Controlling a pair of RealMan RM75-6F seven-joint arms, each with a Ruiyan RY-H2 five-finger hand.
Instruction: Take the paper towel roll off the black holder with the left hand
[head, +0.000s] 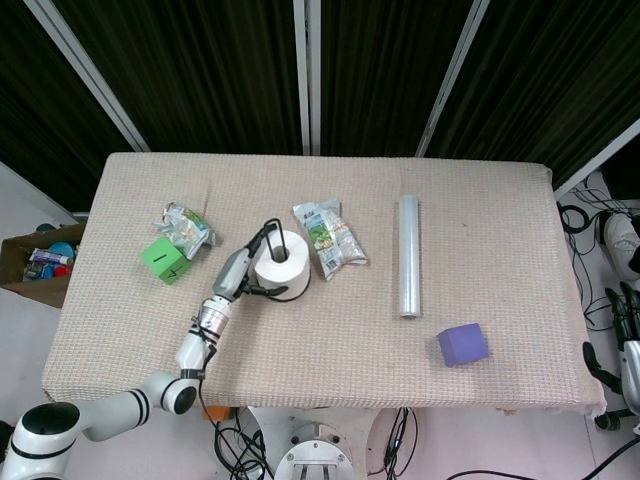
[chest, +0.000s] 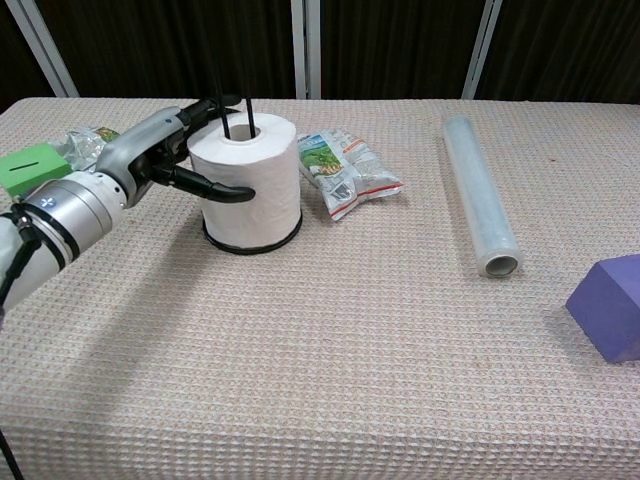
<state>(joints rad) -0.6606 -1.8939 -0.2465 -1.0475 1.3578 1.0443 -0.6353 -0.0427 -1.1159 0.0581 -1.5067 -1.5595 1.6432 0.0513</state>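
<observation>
The white paper towel roll (head: 279, 259) (chest: 256, 180) stands upright on the black holder, whose base ring (chest: 250, 246) shows under it and whose thin rods (chest: 226, 124) rise through the core. My left hand (head: 240, 272) (chest: 165, 152) wraps the roll's left side. Its thumb lies across the front and its fingers (chest: 212, 107) reach behind the top, so it grips the roll. My right hand (head: 627, 335) hangs off the table's right edge, holding nothing, fingers apart.
A green cube (head: 165, 260) (chest: 28, 168) and a crumpled packet (head: 186, 227) lie left of the hand. A snack bag (head: 328, 238) (chest: 346, 170) lies right of the roll. Further right are a clear wrap roll (head: 408, 256) (chest: 480, 195) and a purple block (head: 462, 344) (chest: 610, 305).
</observation>
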